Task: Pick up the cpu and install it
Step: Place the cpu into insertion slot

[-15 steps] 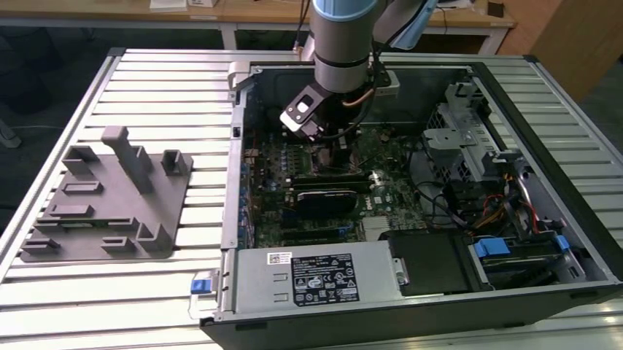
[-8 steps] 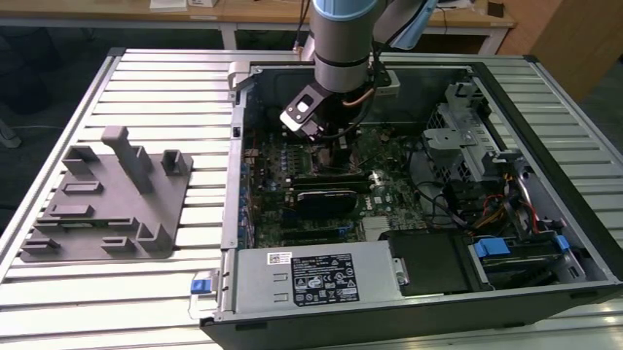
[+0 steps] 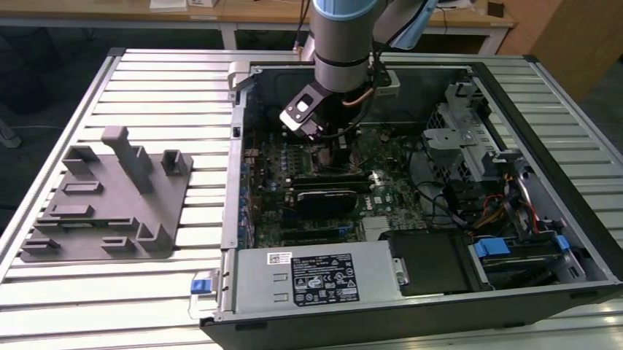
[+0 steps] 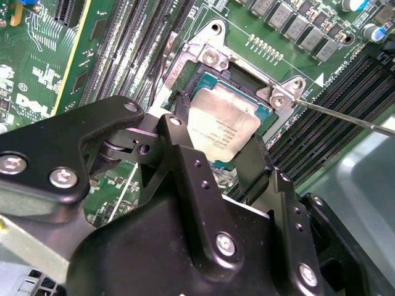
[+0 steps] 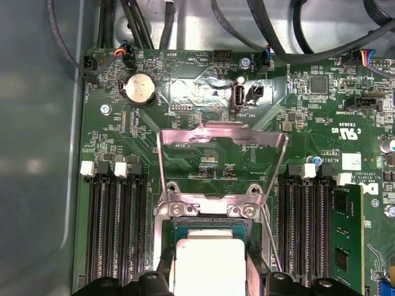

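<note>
The cpu (image 4: pixel 223 126), a flat square chip with a shiny silver top, sits between my gripper's (image 4: pixel 213 134) two black fingers (image 4: pixel 179 145), which are shut against its opposite edges. It hangs just over the open socket (image 4: pixel 207 58) on the green motherboard, slightly tilted against the socket's frame. In the first wrist view the cpu (image 5: pixel 208 266) lies low over the socket, with the metal load plate (image 5: pixel 222 154) swung up and open behind it. In the exterior view my gripper (image 3: pixel 336 138) reaches down into the open computer case (image 3: pixel 545 117) near its far side.
The socket's thin lever wire (image 4: pixel 345 118) sticks out beside the socket. Memory slots (image 5: pixel 114 222) flank it on both sides, one holding a module (image 5: pixel 345 237). A grey fixture tray (image 3: pixel 107 204) lies at the exterior view's left. The power supply (image 3: pixel 311 281) and cables (image 3: pixel 457 197) crowd the case.
</note>
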{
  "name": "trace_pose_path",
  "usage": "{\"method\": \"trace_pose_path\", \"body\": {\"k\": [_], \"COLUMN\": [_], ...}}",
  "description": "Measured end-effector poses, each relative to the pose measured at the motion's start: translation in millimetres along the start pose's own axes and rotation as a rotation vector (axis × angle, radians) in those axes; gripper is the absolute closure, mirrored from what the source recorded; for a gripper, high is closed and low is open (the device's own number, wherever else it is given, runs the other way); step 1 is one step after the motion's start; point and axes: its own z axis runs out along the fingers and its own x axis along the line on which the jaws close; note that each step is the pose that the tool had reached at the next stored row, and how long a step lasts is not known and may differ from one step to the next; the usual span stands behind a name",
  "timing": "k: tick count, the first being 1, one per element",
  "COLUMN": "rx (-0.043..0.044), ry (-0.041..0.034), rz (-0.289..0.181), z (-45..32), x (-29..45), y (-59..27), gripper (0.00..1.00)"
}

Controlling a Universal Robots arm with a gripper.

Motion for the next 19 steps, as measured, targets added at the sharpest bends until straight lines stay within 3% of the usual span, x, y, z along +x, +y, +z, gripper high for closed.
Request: {"method": "trace_pose_path", "body": {"k": [19], "rx": [-0.0001], "ry": [0.0012], "rz": [0.004], "z": [0.2], "x": [0.0], "y": [1.3], "gripper": [0.46]}}
